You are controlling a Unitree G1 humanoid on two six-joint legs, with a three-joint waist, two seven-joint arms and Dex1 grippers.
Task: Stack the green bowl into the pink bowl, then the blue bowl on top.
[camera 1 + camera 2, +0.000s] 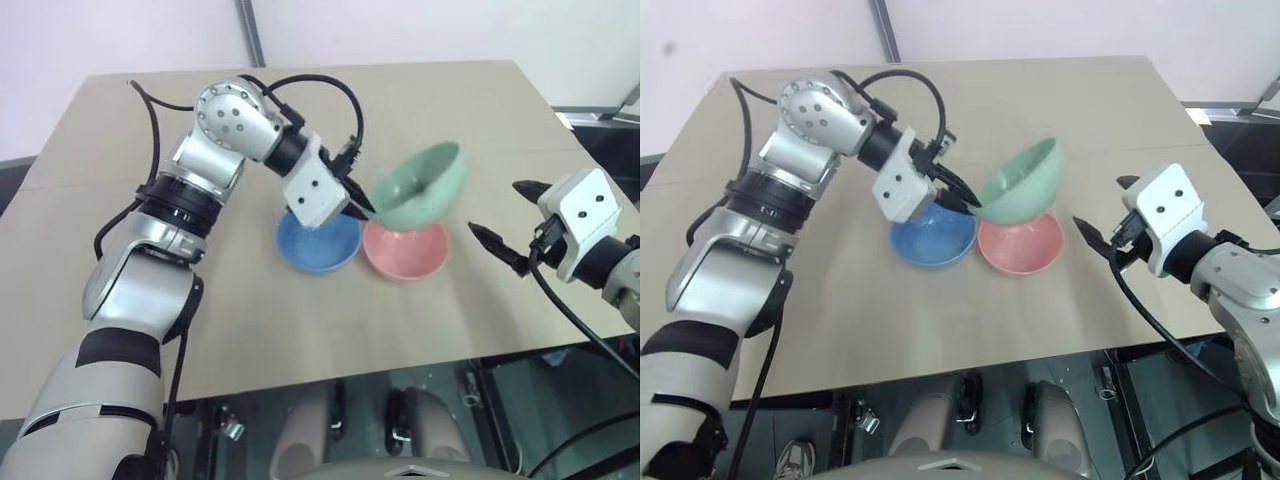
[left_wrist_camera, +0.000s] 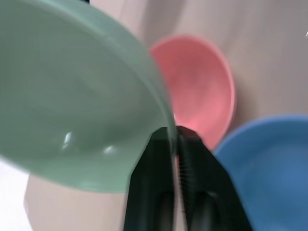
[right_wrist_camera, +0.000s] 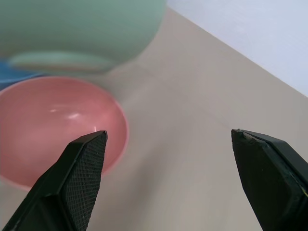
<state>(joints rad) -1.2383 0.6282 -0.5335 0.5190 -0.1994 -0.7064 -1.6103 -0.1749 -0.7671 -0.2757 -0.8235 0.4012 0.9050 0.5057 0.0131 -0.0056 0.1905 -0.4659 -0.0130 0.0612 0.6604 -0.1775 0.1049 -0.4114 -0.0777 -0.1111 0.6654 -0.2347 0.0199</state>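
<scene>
Left gripper (image 1: 362, 205) is seen clamped on the rim of the green bowl (image 1: 425, 183), one finger inside the wall and one outside, as the left wrist view shows. That bowl is held tilted in the air, its mouth turned up and away from the robot and its base hanging just above the far edge of the pink bowl (image 1: 405, 250), which is set on the table (image 1: 480, 100). The coming move is judged to turn on this offset: the green bowl has to be levelled and lowered a little toward the near side to seat in the pink one. Just beside the pink bowl, on the robot's left, the blue bowl (image 1: 318, 243) is found, under the left wrist, so little room is left on that side for the fingers on release. Right gripper (image 1: 510, 222) is held with its jaws wide apart and empty, near the pink bowl on the right, apart from both bowls. Bare table is left all round; the near edge is well clear
</scene>
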